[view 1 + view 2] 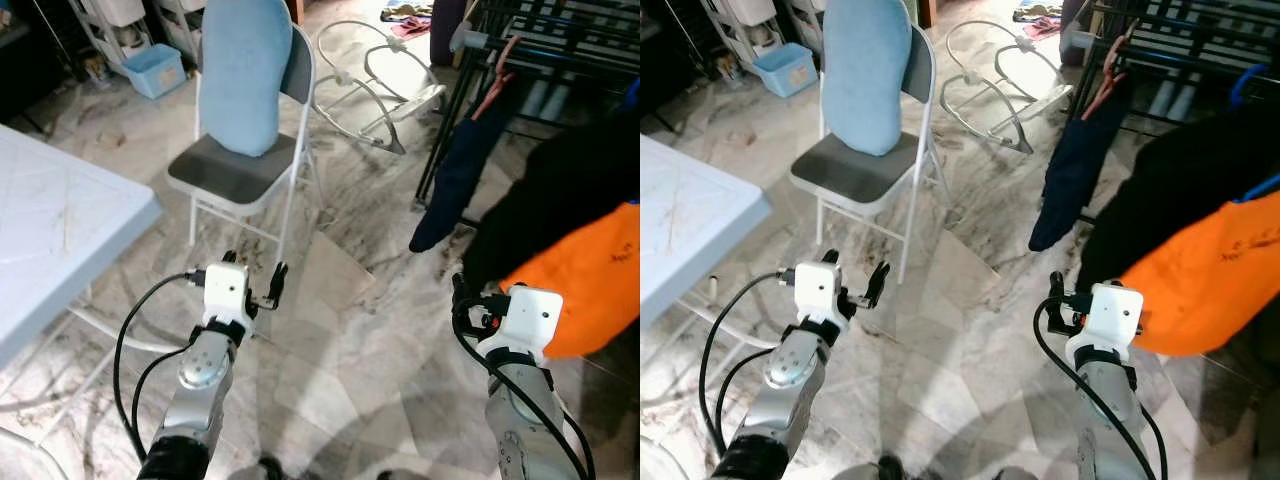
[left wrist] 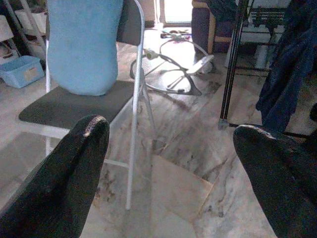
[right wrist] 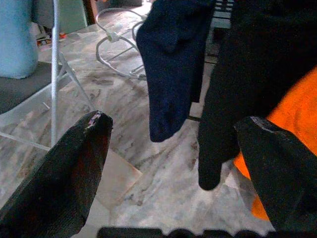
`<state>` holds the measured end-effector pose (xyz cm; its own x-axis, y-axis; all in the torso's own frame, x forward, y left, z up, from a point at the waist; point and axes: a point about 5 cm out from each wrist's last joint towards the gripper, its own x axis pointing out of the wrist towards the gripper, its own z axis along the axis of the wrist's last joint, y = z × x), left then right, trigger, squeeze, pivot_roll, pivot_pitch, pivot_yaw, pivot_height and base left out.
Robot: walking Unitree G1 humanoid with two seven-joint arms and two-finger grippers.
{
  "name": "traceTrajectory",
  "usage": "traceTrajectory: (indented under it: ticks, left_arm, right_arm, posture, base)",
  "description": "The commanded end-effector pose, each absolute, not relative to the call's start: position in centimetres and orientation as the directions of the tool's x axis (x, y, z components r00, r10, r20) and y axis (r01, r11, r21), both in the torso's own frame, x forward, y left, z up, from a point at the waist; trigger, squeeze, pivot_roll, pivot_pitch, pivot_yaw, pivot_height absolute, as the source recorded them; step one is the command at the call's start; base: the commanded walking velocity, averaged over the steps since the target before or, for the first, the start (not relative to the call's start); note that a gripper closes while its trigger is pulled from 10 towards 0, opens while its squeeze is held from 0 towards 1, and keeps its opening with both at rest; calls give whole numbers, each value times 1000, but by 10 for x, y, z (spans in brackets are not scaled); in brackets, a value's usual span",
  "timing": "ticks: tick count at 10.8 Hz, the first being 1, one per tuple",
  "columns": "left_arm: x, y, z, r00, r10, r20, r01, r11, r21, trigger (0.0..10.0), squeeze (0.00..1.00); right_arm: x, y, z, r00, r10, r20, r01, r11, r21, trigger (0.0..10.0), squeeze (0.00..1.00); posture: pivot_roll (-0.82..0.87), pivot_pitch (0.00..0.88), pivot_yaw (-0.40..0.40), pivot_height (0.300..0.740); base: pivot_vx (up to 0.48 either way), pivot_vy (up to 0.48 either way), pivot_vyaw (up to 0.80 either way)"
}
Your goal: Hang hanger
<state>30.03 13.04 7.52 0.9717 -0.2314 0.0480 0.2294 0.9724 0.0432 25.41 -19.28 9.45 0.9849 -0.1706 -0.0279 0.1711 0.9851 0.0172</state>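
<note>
Currently facing drying rack (image 1: 530, 40) loaded with black garment (image 1: 560, 190), orange garment (image 1: 590, 280) and navy garment (image 1: 465, 165) on a pink hanger (image 1: 497, 70). Judged best: approach squarely, avoid snagging cloth. Right gripper (image 3: 173, 148) released, empty, just beside black garment, below the hanger. Left gripper (image 2: 168, 148) released, near folding chair (image 1: 245, 150).

We see a glossy, veined marble floor (image 1: 350, 340) and a folding chair (image 1: 245, 170) of white-painted metal tubing with a matt grey cloth seat. Soft cloth garments (image 1: 590, 230) hang from a dark metal rack (image 1: 540, 40).
</note>
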Motion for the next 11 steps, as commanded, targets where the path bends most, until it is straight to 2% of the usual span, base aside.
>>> traceTrajectory:
  ticks: [1, 4, 6, 11]
  left_arm:
    - [300, 134, 71, 972, -235, 28, 234, 971, 48, 10000, 0]
    - [301, 129, 71, 965, -261, 26, 259, 964, 57, 10000, 0]
    - [300, 122, 70, 957, -290, 25, 289, 956, 52, 10000, 0]
    - [301, 120, 67, 958, -286, 17, 285, 957, 50, 10000, 0]
  right_arm:
    - [256, -190, 94, 987, -158, -30, 159, 987, 23, 10000, 0]
    - [255, -192, 93, 984, -176, -27, 177, 983, 46, 10000, 0]
    - [255, -191, 94, 987, -162, -20, 163, 985, 48, 10000, 0]
    - [257, -194, 96, 987, -158, -6, 158, 987, 19, 10000, 0]
  posture:
    - [-126, 146, 75, 740]
    - [-126, 153, 85, 740]
    - [-131, 156, 85, 740]
    - [-135, 163, 79, 740]
  base:
    - [368, 0, 0]
    - [368, 290, 0]
    - [354, 321, -662]
    - [310, 367, 0]
